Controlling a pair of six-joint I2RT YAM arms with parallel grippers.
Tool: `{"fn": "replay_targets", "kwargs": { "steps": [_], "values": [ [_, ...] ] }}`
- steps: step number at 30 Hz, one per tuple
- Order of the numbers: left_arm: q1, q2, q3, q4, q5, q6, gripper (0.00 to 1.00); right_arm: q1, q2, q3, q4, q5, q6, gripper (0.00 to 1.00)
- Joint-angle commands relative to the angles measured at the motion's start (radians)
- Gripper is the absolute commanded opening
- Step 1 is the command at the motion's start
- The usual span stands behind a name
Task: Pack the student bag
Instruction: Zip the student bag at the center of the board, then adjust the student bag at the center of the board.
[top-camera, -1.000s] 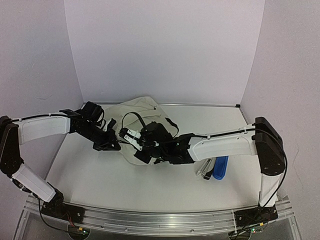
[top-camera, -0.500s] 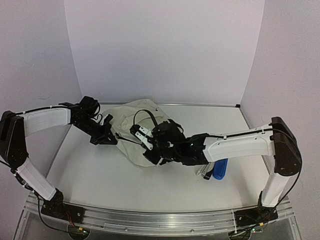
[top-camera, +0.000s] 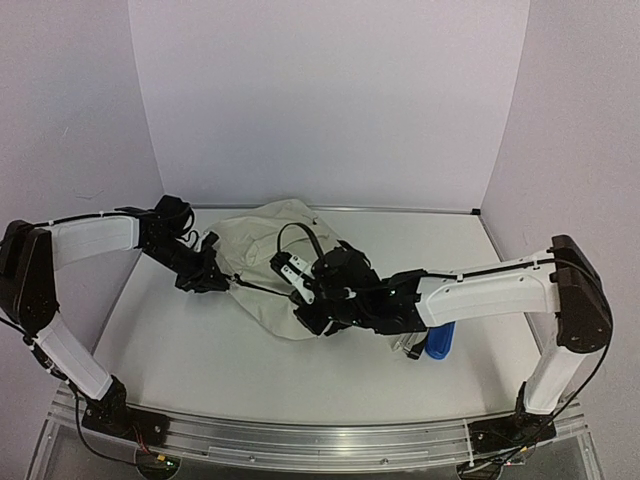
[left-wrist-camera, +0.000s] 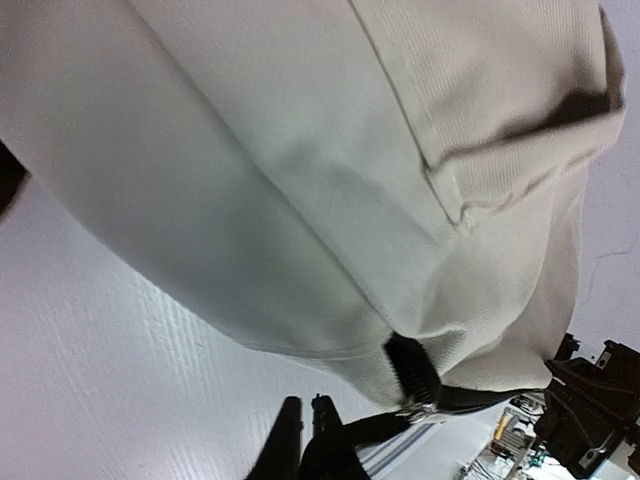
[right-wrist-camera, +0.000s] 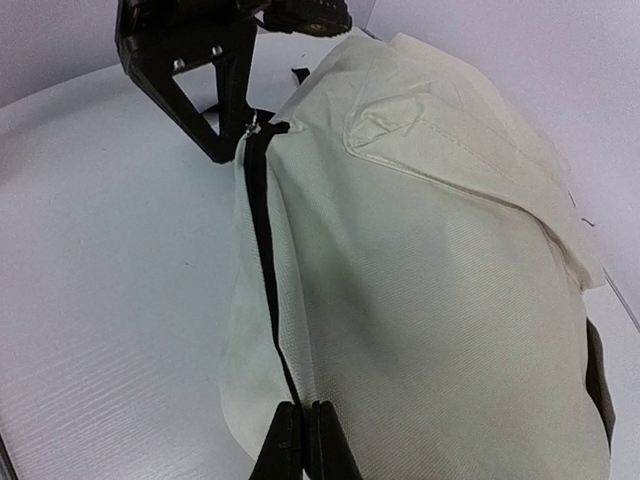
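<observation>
We are viewing the student bag (top-camera: 258, 235) lying between the centre and far edge of the white tabletop (top-camera: 190, 350), which pale lilac walls (top-camera: 330, 100) are enclosing on three sides. The left gripper (left-wrist-camera: 306, 402) is pinching the black zipper pull (left-wrist-camera: 412, 416) with jaws pressed together; the right gripper (right-wrist-camera: 305, 405) is pinching the black zipper (right-wrist-camera: 262, 250) likewise.

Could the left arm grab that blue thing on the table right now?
Probably not. The blue item lies on the right side, to the right of the student bag and partly under the right arm, and the left hand looks shut on the bag's zipper.
</observation>
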Motion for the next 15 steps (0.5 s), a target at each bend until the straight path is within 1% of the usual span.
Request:
{"fn": "replay_targets", "kwargs": {
  "steps": [1, 2, 4, 5, 6, 7, 9, 10, 12, 15],
  "values": [
    [0.098, -0.031, 0.018, 0.038, -0.152, 0.010, 0.28, -0.005, -0.104, -0.015, -0.110, 0.083, 0.045, 0.00],
    [0.099, -0.045, 0.025, 0.036, -0.157, 0.017, 0.37, -0.005, -0.105, -0.018, -0.107, 0.091, 0.062, 0.00],
    [0.108, -0.100, 0.035, 0.049, -0.198, 0.021, 0.60, -0.007, -0.117, -0.029, -0.087, 0.115, 0.105, 0.00],
    [0.119, -0.123, 0.037, 0.068, -0.212, 0.020, 0.69, -0.010, -0.120, -0.034, -0.080, 0.130, 0.138, 0.00],
    [0.136, -0.150, 0.039, 0.093, -0.217, 0.018, 0.76, -0.018, -0.121, -0.038, -0.078, 0.144, 0.178, 0.00],
    [0.152, -0.169, 0.044, 0.119, -0.217, 0.013, 0.81, -0.030, -0.120, -0.045, -0.078, 0.157, 0.216, 0.00],
    [0.185, -0.171, 0.066, 0.163, -0.212, -0.003, 0.88, -0.073, -0.114, -0.062, -0.064, 0.170, 0.284, 0.00],
    [0.197, -0.157, 0.085, 0.181, -0.210, -0.013, 0.90, -0.098, -0.111, -0.071, -0.050, 0.169, 0.316, 0.00],
    [0.206, -0.104, 0.125, 0.218, -0.209, -0.028, 0.93, -0.149, -0.107, -0.092, -0.039, 0.158, 0.365, 0.00],
    [0.207, 0.002, 0.197, 0.270, -0.207, -0.027, 0.94, -0.221, -0.113, -0.124, -0.006, 0.151, 0.386, 0.00]
  ]
}}
